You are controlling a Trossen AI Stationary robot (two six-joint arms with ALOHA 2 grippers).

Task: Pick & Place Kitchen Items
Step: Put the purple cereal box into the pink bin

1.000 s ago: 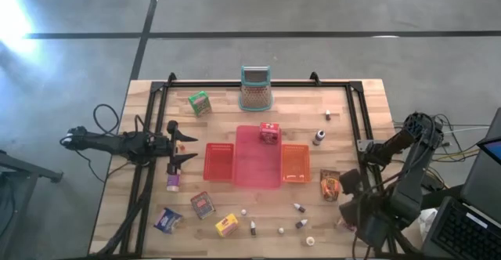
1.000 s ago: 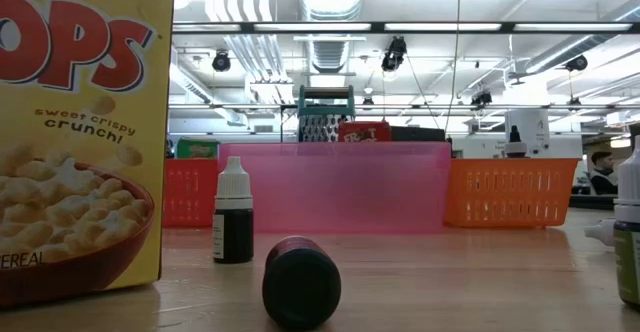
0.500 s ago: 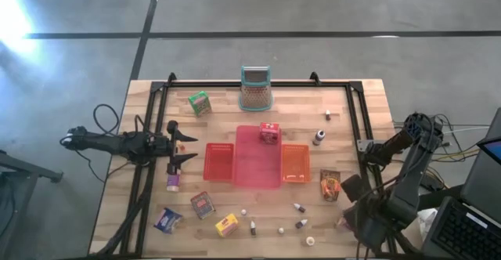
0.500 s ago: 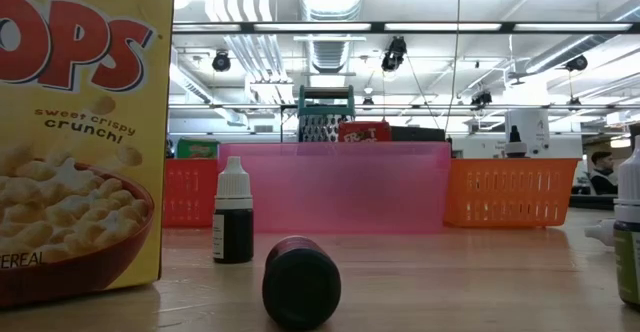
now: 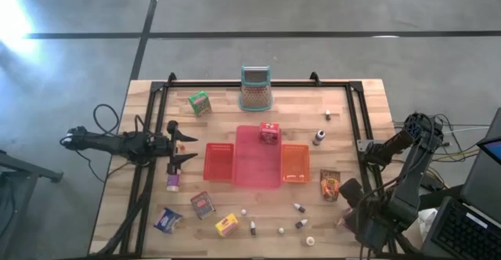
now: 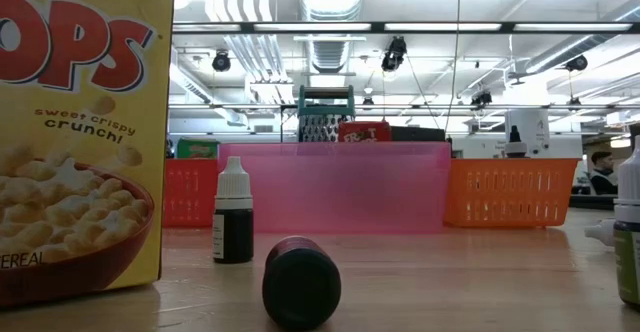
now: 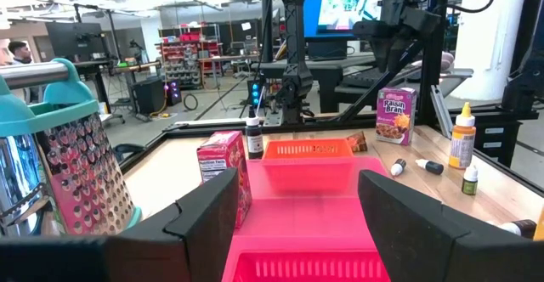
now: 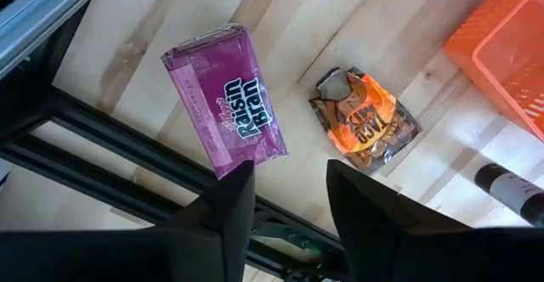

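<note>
Right gripper [image 8: 285, 199] has shifted toward the table's near right corner, jaws apart, gripping nothing, above the purple Raisin Bran box [image 8: 226, 100] standing beside the orange packet [image 8: 365, 121]. Left gripper [image 5: 182, 143] waits released, left of the red tray [image 5: 219, 161].

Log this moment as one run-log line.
left hand: open, waiting beside red tray | right hand: jaws apart over Raisin Bran box, nothing held | orange packet: on table
</note>
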